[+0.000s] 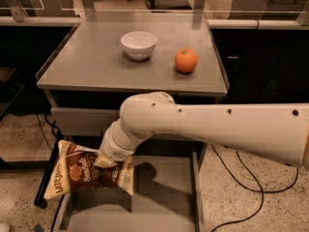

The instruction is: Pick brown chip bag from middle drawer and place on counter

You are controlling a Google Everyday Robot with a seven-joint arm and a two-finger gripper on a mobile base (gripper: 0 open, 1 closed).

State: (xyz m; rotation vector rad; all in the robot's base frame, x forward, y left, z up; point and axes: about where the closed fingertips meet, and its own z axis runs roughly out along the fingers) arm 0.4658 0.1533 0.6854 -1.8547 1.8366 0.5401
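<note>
The brown chip bag (77,170) hangs in the air over the left side of the open middle drawer (164,197), lifted off its floor. My gripper (107,161) sits at the end of the white arm and is shut on the bag's upper right part; the bag covers most of the fingers. The grey counter (96,62) lies above and behind, with its front edge just over the arm's wrist.
A white bowl (138,44) and an orange fruit (186,60) stand on the counter. A closed drawer front (79,120) sits under the counter edge. Black cables run over the speckled floor on both sides of the cabinet.
</note>
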